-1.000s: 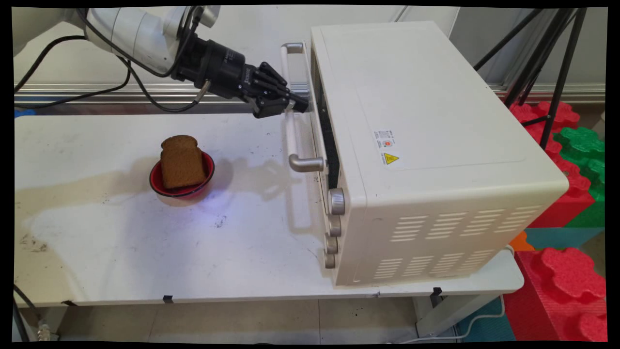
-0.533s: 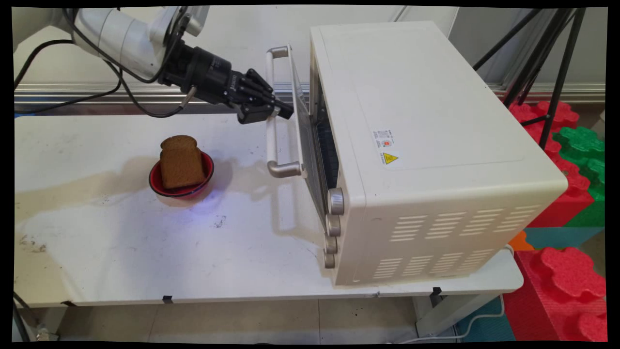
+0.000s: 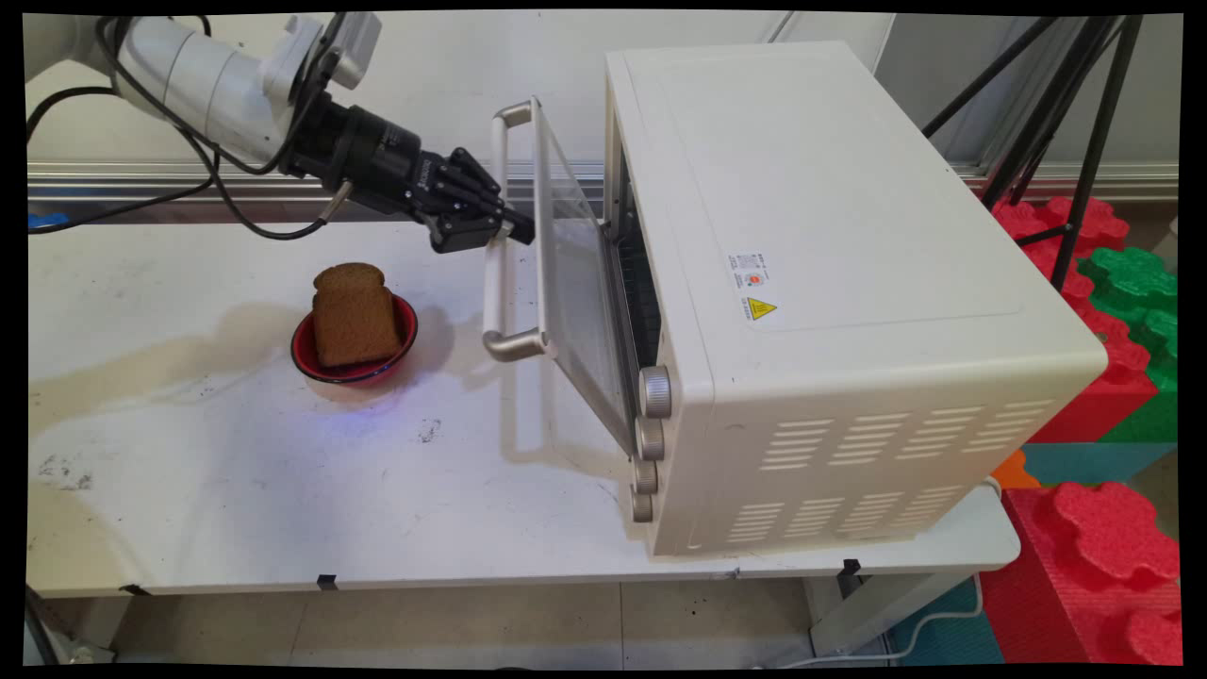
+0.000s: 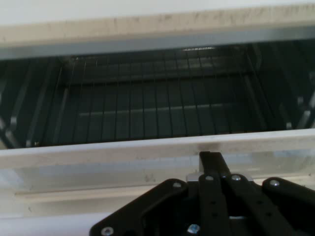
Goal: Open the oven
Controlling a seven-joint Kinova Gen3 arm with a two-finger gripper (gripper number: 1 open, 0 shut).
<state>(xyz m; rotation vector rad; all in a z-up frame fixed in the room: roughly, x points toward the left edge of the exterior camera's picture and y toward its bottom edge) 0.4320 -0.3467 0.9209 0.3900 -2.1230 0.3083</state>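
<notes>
Cream toaster oven [image 3: 830, 283], glass door [image 3: 575, 283] partly open, end effector [image 3: 504, 231] clamped on its handle [image 3: 497, 236].

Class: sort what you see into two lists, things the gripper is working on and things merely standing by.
In use:
gripper
door handle, gripped
oven door, partly open
toaster oven

Standing by:
bread slice
red bowl
foam blocks
tripod

This looks like a robotics lab dressed up as a kitchen corner. A scuffed, stained white table [image 3: 236, 490] stands against a bare wall, carrying a cream toaster oven [image 3: 849, 311]. Black tripod legs [image 3: 1084, 123] stand at the right, beside stacked red and green foam play blocks [image 3: 1122, 528] on the floor.
</notes>
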